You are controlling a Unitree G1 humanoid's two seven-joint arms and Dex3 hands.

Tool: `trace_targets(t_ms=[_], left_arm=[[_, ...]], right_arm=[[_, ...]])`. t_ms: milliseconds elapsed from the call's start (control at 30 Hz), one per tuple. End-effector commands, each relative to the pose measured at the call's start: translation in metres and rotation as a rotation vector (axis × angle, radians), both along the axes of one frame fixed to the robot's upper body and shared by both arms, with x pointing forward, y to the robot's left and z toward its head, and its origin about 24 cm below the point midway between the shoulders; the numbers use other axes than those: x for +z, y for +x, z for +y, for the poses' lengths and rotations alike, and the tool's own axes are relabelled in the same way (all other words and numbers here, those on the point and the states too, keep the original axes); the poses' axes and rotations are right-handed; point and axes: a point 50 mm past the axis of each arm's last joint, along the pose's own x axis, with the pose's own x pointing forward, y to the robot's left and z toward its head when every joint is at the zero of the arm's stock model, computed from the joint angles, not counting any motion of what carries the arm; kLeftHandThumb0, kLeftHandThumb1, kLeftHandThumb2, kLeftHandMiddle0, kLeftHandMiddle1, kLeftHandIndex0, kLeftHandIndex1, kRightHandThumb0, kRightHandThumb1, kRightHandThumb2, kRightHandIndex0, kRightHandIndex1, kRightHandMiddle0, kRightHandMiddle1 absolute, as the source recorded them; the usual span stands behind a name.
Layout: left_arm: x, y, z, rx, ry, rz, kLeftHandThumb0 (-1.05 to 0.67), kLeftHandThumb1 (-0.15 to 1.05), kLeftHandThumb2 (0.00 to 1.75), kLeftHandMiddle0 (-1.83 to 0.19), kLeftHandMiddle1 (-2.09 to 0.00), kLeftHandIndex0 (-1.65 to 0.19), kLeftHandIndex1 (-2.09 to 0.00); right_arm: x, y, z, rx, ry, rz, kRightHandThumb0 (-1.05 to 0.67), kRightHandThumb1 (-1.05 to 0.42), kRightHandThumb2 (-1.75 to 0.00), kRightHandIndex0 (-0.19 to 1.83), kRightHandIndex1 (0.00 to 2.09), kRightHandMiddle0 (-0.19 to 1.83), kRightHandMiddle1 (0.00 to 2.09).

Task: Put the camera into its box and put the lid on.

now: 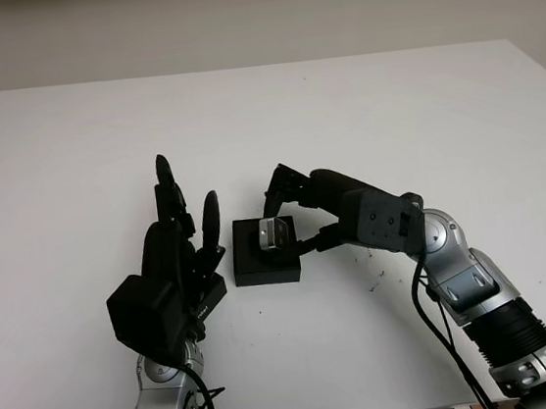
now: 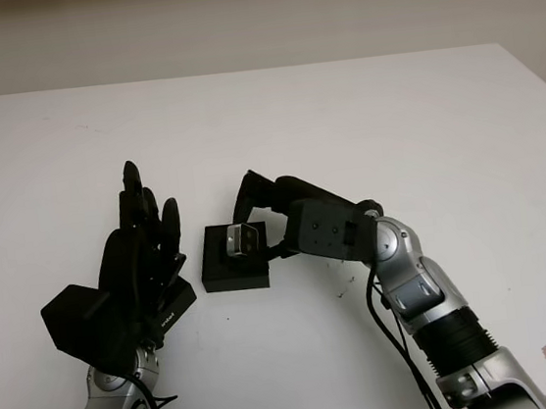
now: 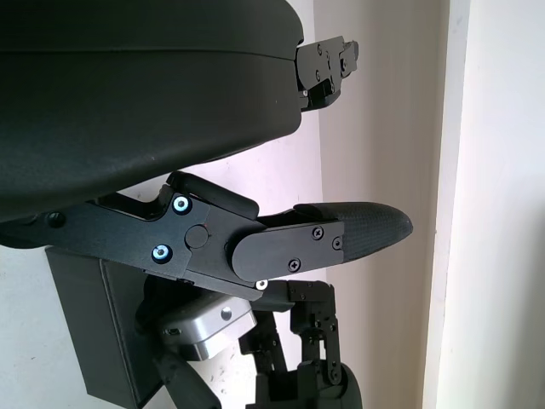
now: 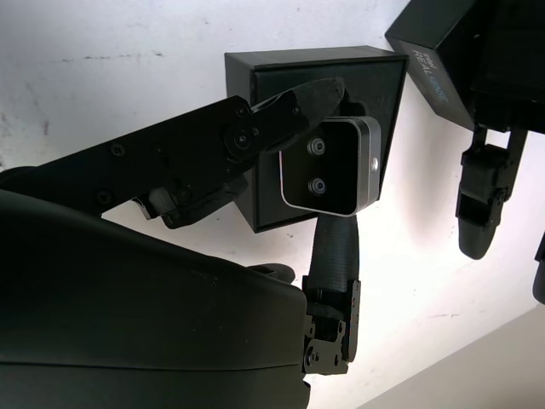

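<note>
**Camera held just over its open box**

Camera (image 4: 330,166), small, silver-edged and dark-faced, is pinched between the fingers (image 4: 294,106) of the right hand (image 1: 294,217), directly above the box (image 1: 267,262). From where I stand it looks tilted, its lower edge at or just inside the box's opening; whether it touches the bottom I cannot tell.

Starting left of the box: the left hand (image 1: 184,249) stands just beside it, fingers pointing away from the robot. A black, box-like piece with pale lettering, probably the lid (image 4: 434,51), sits against that hand's palm side. Whether the fingers clamp it or merely lie along it I cannot tell.

The box itself is black and square and sits on the white table (image 1: 390,102), open side up.

Right of the box, the right hand reaches in from the forearm side, one finger over the camera's far side and a thumb (image 4: 334,247) under its near side, squeezing it between them.
</note>
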Motion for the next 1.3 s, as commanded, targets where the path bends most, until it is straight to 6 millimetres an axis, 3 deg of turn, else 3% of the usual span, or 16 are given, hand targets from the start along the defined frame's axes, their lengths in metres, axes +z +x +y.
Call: trace_targets(t_ms=[0, 300, 367, 433, 533, 833, 1267], left_arm=[[-0.003, 0.000, -0.004, -0.007, -0.015, 0.016, -0.68, 1.05, 0.53, 0.19, -0.03, 0.19, -0.01], [-0.004, 0.000, -0.005, -0.001, -0.016, 0.017, -0.69, 1.05, 0.53, 0.19, -0.04, 0.19, -0.02], [-0.004, 0.000, -0.006, -0.004, -0.017, 0.014, -0.68, 1.05, 0.53, 0.19, -0.03, 0.19, -0.02], [-0.004, -0.001, -0.006, -0.004, -0.019, 0.013, -0.68, 1.05, 0.53, 0.19, -0.03, 0.19, -0.02], [-0.004, -0.001, -0.006, -0.005, -0.023, 0.012, -0.68, 1.05, 0.52, 0.19, -0.03, 0.19, -0.02], [-0.005, -0.001, -0.006, -0.012, -0.030, 0.010, -0.69, 1.05, 0.51, 0.19, -0.02, 0.19, -0.01], [-0.007, -0.002, -0.006, -0.007, -0.032, 0.011, -0.68, 1.05, 0.51, 0.19, -0.03, 0.19, -0.01]], right_arm=[[-0.004, -0.002, -0.003, 0.009, -0.038, 0.010, -0.36, -1.04, -0.05, 0.27, 0.10, 0.14, 1.95], [-0.006, -0.006, -0.005, 0.030, -0.107, -0.004, -0.40, -1.05, -0.08, 0.23, 0.07, 0.08, 1.87], [-0.004, -0.008, -0.004, 0.054, -0.143, -0.033, -0.47, -1.05, -0.10, 0.16, 0.04, -0.11, 1.68], [-0.002, -0.010, -0.004, 0.080, -0.158, -0.073, -0.52, -1.05, -0.09, 0.08, 0.02, -0.18, 1.28], [0.001, -0.013, -0.003, 0.100, -0.154, -0.109, -0.55, -1.04, -0.06, -0.02, 0.02, -0.19, 0.95], [0.004, -0.017, -0.003, 0.123, -0.150, -0.176, -0.60, -1.00, -0.05, -0.17, 0.03, -0.08, 0.29], [0.010, -0.012, -0.003, 0.074, -0.046, -0.162, -0.61, -0.98, -0.05, -0.13, 0.04, 0.00, 0.22]])
